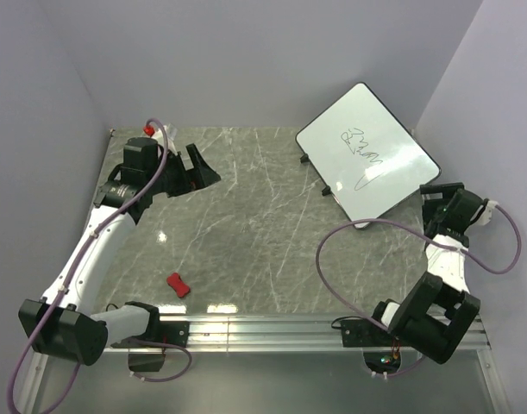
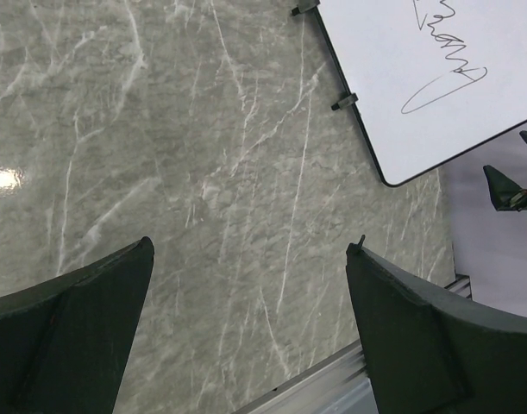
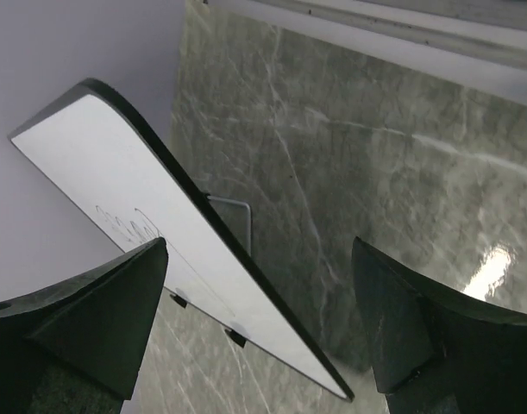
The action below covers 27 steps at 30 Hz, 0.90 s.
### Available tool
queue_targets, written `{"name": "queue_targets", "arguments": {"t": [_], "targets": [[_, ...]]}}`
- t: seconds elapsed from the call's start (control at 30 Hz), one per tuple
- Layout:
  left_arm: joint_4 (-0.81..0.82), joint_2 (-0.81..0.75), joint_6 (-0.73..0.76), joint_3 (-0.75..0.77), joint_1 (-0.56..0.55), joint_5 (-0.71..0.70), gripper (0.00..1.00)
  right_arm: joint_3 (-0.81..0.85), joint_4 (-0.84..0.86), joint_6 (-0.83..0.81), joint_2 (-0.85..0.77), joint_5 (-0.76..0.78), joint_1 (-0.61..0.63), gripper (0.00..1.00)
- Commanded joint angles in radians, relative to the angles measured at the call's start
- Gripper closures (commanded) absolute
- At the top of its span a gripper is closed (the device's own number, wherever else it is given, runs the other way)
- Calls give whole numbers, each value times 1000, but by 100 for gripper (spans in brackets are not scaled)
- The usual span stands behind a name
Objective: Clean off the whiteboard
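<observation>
Black scribbles (image 1: 364,147) mark the whiteboard (image 1: 392,177) at the far right corner of the table (image 1: 263,216), the left gripper (image 2: 250,254) and right gripper (image 3: 259,250) both spread empty; wiping looks unstarted, and the red eraser (image 1: 178,284) at the near left needs picking up first.

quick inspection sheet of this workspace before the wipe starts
surface: grey marble table, some glare
job's things: whiteboard far right, propped on a tilt, black scribbles unerased; red eraser lying near front left
clutter: unclear, red item at far left corner can't be made out
claws: left claw open, empty, above the table; right claw open, empty, by the whiteboard's right corner
cables: purple cable loops off each arm
surroundings: pale lilac walls; metal rail along near edge
</observation>
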Motion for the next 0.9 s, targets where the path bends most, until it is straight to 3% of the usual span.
{"name": "queue_targets", "arguments": {"t": [0.0, 0.33, 0.67, 0.87], "targets": [[3, -16, 16, -13, -5, -19, 1, -28, 209, -21, 27, -79, -25, 7], [40, -56, -21, -83, -14, -51, 1, -4, 561, -24, 246, -362, -49, 7], [100, -81, -58, -164, -39, -88, 1, 142, 608, -39, 410, -515, -47, 11], [101, -64, -61, -157, -51, -86, 1, 166, 656, -24, 450, -542, -27, 26]]}}
